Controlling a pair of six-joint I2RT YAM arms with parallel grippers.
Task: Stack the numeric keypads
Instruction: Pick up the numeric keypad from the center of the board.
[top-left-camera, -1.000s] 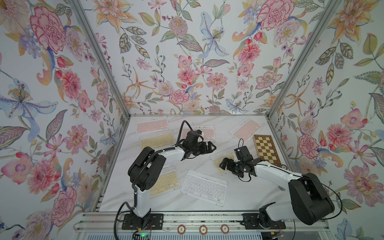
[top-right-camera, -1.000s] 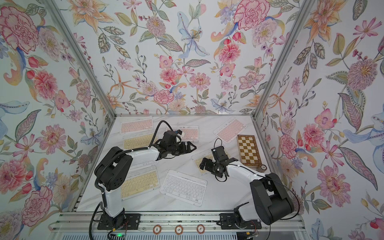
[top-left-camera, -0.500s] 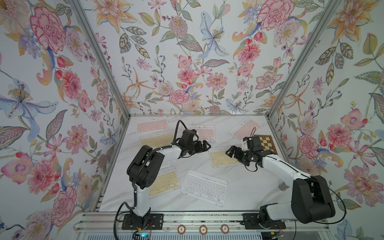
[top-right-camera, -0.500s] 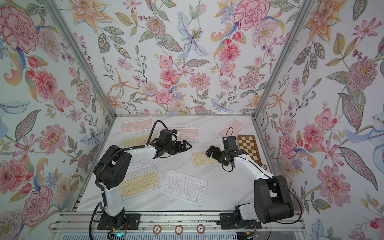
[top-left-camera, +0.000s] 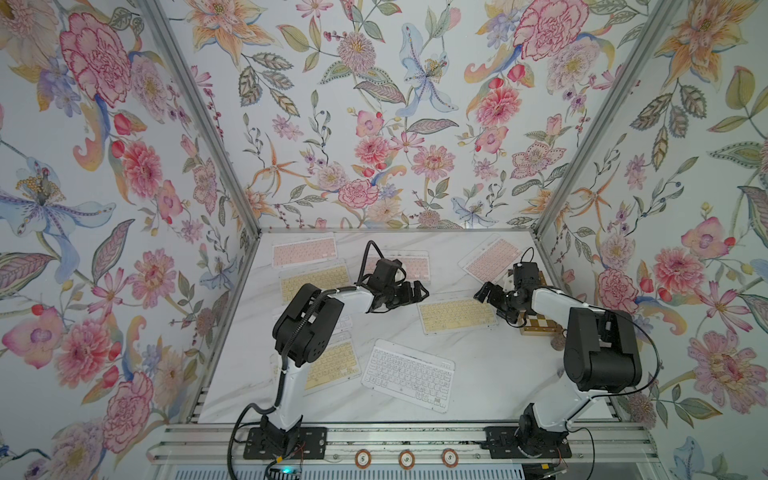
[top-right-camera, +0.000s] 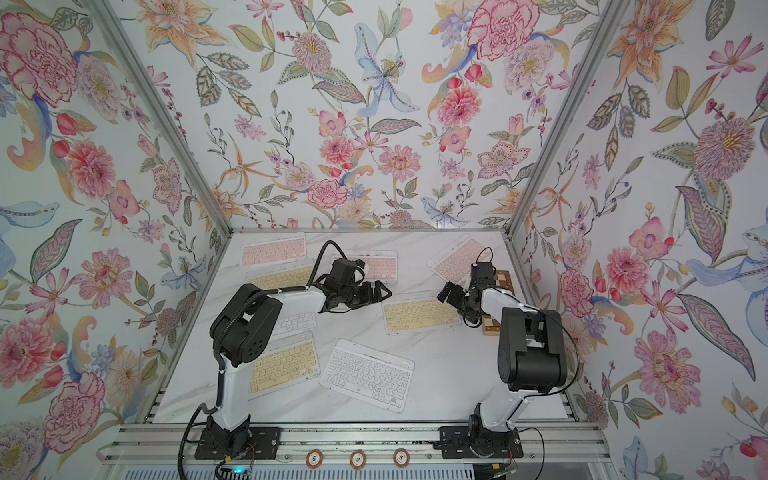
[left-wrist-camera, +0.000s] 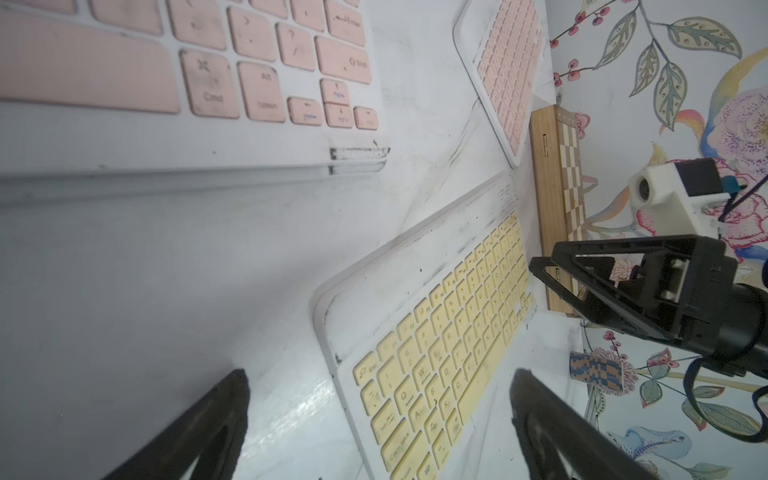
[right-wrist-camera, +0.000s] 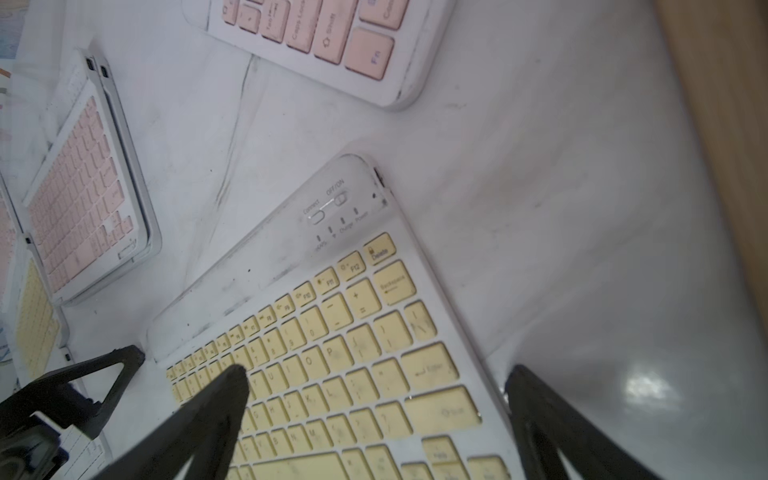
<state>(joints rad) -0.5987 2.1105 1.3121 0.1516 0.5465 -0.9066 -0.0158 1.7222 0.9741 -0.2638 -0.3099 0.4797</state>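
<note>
**Table** (top-left-camera: 503, 374): white, marbled. We list what lies on it.

**Keyboards:** we count eight faces, all flat with keys up, spread out rather than piled.
- Back-left pink keyboard (top-left-camera: 304, 254): far left corner.
- Rear yellow keyboard (top-left-camera: 314, 282): just in front of the former, nearly touching it.
- Middle pink keyboard (top-left-camera: 417, 266): back centre, partly hidden by the left arm. In the right wrist view (right-wrist-camera: 83, 195) two frame edges show one over the other, so it seems to rest on a second unit.
- Tilted pink keyboard (top-left-camera: 490, 258): far right, its near corner just beside the chessboard.
- Centre yellow keyboard (top-left-camera: 456, 316): mid-table, between the two grippers.
- Front white keyboard (top-left-camera: 408, 374): front centre, askew.
- Front yellow keyboard (top-left-camera: 338, 365): front left, partly under the left arm.
- Covered white keyboard (top-left-camera: 345, 323): mostly hidden beneath the left arm.

**Chessboard** (top-left-camera: 540, 328): brown and cream, by the right wall, partly under the right arm.

**Left gripper** (top-left-camera: 420, 291): hovers near the left end of the centre yellow keyboard. Its fingers (left-wrist-camera: 224, 415) stand apart and we see nothing between them.

**Right gripper** (top-left-camera: 484, 292): sits over the right end of the same keyboard. Its fingers (right-wrist-camera: 216, 407) are spread wide, one across the keys and one past the edge. It holds nothing, and we cannot tell whether it touches the keyboard.
</note>
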